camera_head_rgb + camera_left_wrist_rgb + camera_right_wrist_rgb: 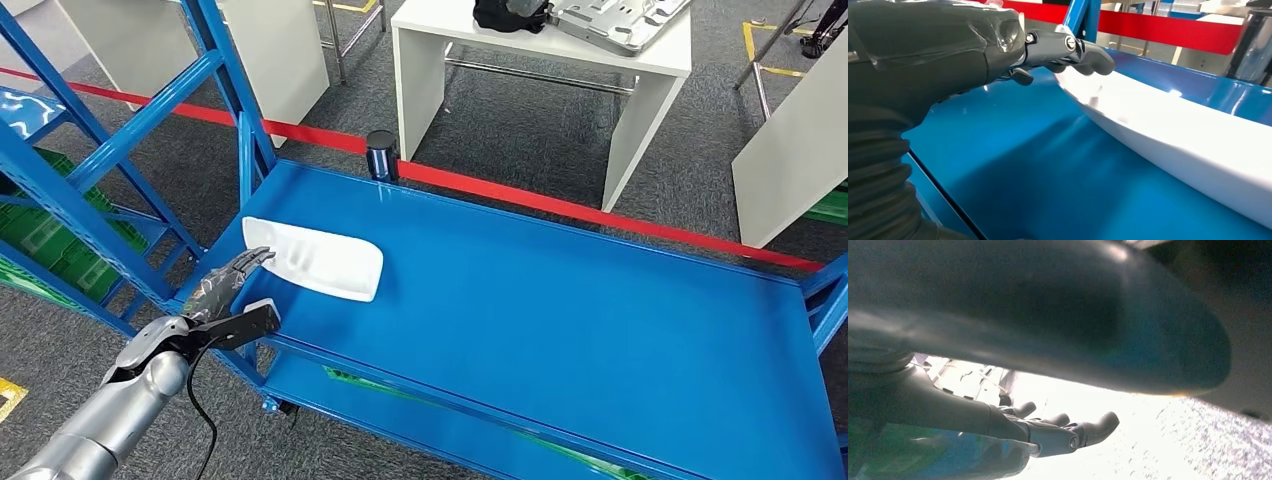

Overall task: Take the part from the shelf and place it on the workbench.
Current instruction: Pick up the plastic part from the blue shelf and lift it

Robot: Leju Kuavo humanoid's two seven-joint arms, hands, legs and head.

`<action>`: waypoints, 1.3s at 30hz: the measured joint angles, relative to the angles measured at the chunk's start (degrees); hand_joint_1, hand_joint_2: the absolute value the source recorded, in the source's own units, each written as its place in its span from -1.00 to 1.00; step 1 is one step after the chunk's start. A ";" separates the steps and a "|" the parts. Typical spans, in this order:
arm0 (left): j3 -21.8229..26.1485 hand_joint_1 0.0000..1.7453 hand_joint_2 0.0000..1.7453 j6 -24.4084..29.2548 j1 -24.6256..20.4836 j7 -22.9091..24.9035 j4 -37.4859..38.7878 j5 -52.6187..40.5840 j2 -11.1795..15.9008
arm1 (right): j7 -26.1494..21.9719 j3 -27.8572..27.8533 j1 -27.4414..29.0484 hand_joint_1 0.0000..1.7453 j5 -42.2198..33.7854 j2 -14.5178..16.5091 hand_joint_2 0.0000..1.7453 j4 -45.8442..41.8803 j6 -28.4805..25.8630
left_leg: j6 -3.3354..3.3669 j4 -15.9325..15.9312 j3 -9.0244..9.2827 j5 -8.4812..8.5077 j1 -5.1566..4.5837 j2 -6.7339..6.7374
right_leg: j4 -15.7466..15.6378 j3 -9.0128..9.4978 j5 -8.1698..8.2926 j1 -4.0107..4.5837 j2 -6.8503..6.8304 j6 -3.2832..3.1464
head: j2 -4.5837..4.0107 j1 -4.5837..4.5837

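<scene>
Part point(318, 258): white, flat on blue shelf point(560, 300).
Left hand point(228, 285): fingers point(1083, 52) spread, tips at part's end, holding nothing.
Right hand point(1048, 432): fingers loosely apart, empty.

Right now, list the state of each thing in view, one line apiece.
white part: lying flat on the blue shelf, not lifted.
left hand: fingers apart, fingertips at the part's near end, no grip yet.
right hand: fingers loosely extended, holding nothing.
white workbench: behind the red tape, bearing a grey tray.
</scene>
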 joint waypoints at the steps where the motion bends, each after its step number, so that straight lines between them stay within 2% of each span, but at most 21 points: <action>1: -0.13 -1.00 1.00 0.14 -0.25 0.04 0.19 -0.29 -0.04 | 0.03 0.00 -0.01 -1.00 -0.12 -0.02 -1.00 0.00 0.00 | 0.44 -0.50 0.28 0.31 0.12 0.05 | 0.77 -0.37 -0.49 0.04 -0.03 0.09 | 0.00 0.05; 2: -0.25 -1.00 1.00 0.41 -0.41 0.08 0.37 -0.56 -0.11 | 0.08 0.00 -0.04 -1.00 -0.21 -0.04 -1.00 0.00 -0.01 | 0.80 -0.98 0.53 0.62 0.23 0.12 | 2.93 -1.42 -1.60 0.10 -0.06 0.00 | 0.00 0.12; 4: -0.50 -1.00 1.00 1.16 -0.55 0.16 0.73 -1.05 -0.36 | 0.18 0.00 -0.05 -1.00 -0.38 -0.11 -1.00 0.00 -0.09 | 1.19 -1.31 0.53 0.90 0.18 0.20 | 10.63 -5.15 -5.00 0.14 -0.08 -0.48 | 0.00 0.23; 6: -0.75 -1.00 1.00 2.07 -0.53 0.19 0.99 -1.51 -0.66 | 0.30 0.01 0.06 -1.00 -0.52 -0.17 -1.00 0.00 -0.19 | 1.24 -1.29 0.43 0.94 0.02 0.16 | 16.78 -8.10 -6.98 0.14 -0.09 -0.34 | 0.00 0.26; 7: -0.86 -1.00 1.00 2.58 -0.52 0.20 1.09 -1.76 -0.76 | 0.36 0.01 0.13 -1.00 -0.57 -0.20 -1.00 0.00 -0.23 | 1.24 -1.26 0.44 0.94 -0.02 0.12 | 16.62 -7.98 -6.59 0.14 -0.09 0.03 | 0.00 0.27; 9: -1.02 -1.00 1.00 3.89 -0.49 0.10 1.27 -2.34 -0.90 | 0.49 0.02 0.17 -1.00 -0.67 -0.26 -1.00 0.00 -0.31 | 1.12 -1.03 0.48 0.86 -0.03 0.03 | 9.73 -4.51 -3.70 0.11 -0.15 0.89 | 0.00 0.28; 11: -1.15 -1.00 1.00 6.09 -0.39 -0.27 1.36 -3.05 -1.01 | 0.62 0.03 0.06 -1.00 -0.78 -0.34 -1.00 0.00 -0.33 | 0.68 -0.46 0.24 0.58 -0.27 -0.02 | 2.14 -0.71 -1.11 0.17 -0.21 0.80 | 0.00 0.23; 12: -1.23 -1.00 1.00 7.51 -0.30 -0.53 1.38 -3.44 -1.09 | 0.66 0.05 0.01 -1.00 -0.86 -0.36 -1.00 0.00 -0.33 | 0.42 -0.23 0.09 0.47 -0.40 -0.03 | 0.15 0.26 -0.47 0.23 -0.23 0.47 | 0.00 0.20; 16: -1.58 -1.00 1.00 12.21 0.27 -1.20 1.34 -4.55 -1.42 | 0.66 0.32 -0.05 -1.00 -0.90 -0.26 -1.00 -0.01 -0.22 | -0.58 0.85 -0.67 -0.26 -0.26 -0.01 | -0.38 0.43 0.07 -0.01 -0.17 -0.80 | 0.00 0.12; 18: -1.66 -1.00 1.00 13.22 0.65 -1.31 1.25 -4.85 -1.48 | 0.57 0.46 -0.06 -1.00 -0.82 -0.20 -1.00 -0.02 -0.17 | -1.31 5.89 -3.03 -3.22 0.04 0.01 | -0.44 0.49 0.13 -0.29 -0.15 -1.18 | 0.00 0.00; 20: -1.77 -1.00 1.00 13.55 1.25 -1.33 1.19 -5.01 -1.56 | 0.44 0.59 -0.03 -1.00 -0.80 -0.22 -1.00 -0.02 -0.16 | -1.84 14.16 -6.84 -6.78 0.38 0.03 | -0.43 0.47 0.10 -0.26 -0.14 -1.32 | 0.00 -0.08; 22: -1.88 -1.00 1.00 13.59 1.93 -1.33 1.17 -5.06 -1.68 | 0.35 0.74 -0.01 -1.00 -0.80 -0.21 -1.00 -0.02 -0.13 | -2.01 17.40 -8.52 -7.04 0.62 0.04 | -0.41 0.50 0.07 -0.24 -0.11 -1.31 | 0.00 -0.08; 23: -1.90 -1.00 1.00 13.61 2.12 -1.33 1.10 -5.09 -1.70 | 0.33 0.80 -0.02 -1.00 -0.81 -0.21 -1.00 -0.02 -0.09 | -1.95 15.38 -7.62 -5.54 0.69 0.04 | -0.41 0.55 0.06 -0.24 -0.08 -1.30 | 0.00 -0.08; 25: -1.89 -1.00 1.00 13.77 2.19 -1.33 0.77 -5.24 -1.69 | 0.33 0.84 -0.07 -1.00 -0.89 -0.19 -1.00 -0.02 -0.01 | -1.59 7.07 -3.53 -1.73 0.67 0.03 | -0.42 0.69 0.04 -0.20 -0.02 -1.25 | 0.00 -0.07; 27: -1.92 -1.00 1.00 13.99 2.17 -1.33 0.34 -5.50 -1.70 | 0.31 0.85 -0.11 -1.00 -1.09 -0.14 -1.00 -0.02 0.05 | -1.11 1.24 -0.65 -0.14 0.36 0.00 | -0.41 0.57 0.05 0.01 -0.01 -0.96 | 0.00 -0.05; 30: -2.04 -1.00 1.00 14.08 2.21 -1.39 -0.04 -5.68 -1.75 | 0.28 0.85 -0.06 -1.00 -1.48 -0.06 -1.00 -0.02 0.13 | -0.20 -0.11 -0.16 0.02 0.09 -0.01 | -0.45 0.22 0.10 0.00 -0.03 -0.02 | 0.00 -0.04; 32: -2.10 -1.00 1.00 14.05 2.04 -1.48 -0.29 -5.72 -1.88 | 0.26 0.85 -0.05 -1.00 -1.68 -0.01 -1.00 -0.02 0.14 | 0.61 -0.77 0.27 0.51 0.27 0.04 | 1.41 -0.74 -0.99 0.01 -0.08 0.21 | 0.00 0.04; 35: -2.25 -1.00 1.00 13.97 1.88 -1.59 -0.39 -5.73 -2.20 | 0.18 0.85 -0.05 -1.00 -1.80 0.03 -1.00 -0.02 -0.09 | 1.11 -1.01 0.33 0.76 0.15 0.09 | 12.48 -5.99 -5.80 0.01 -0.10 -0.29 | 0.00 0.16; 37: -2.46 -1.00 1.00 13.94 1.97 -1.63 -0.39 -5.74 -2.39 | 0.16 0.85 0.03 -1.00 -1.82 0.02 -1.00 -0.02 -0.20 | 1.13 -0.94 0.26 0.75 0.01 0.05 | 17.16 -8.26 -7.07 0.01 -0.11 0.03 | 0.00 0.17; 38: -2.57 -1.00 1.00 13.93 1.99 -1.63 -0.39 -5.74 -2.45 | 0.15 0.85 0.08 -1.00 -1.83 0.02 -1.00 -0.02 -0.21 | 1.10 -0.86 0.27 0.73 -0.02 0.01 | 15.83 -7.63 -6.23 0.00 -0.11 0.44 | 0.00 0.17; 39: -2.64 -1.00 1.00 13.93 1.98 -1.63 -0.39 -5.74 -2.51 | 0.15 0.85 0.08 -1.00 -1.84 0.00 -1.00 -0.02 -0.24 | 1.03 -0.71 0.27 0.67 -0.01 -0.03 | 12.10 -5.78 -4.65 -0.01 -0.14 0.86 | 0.00 0.18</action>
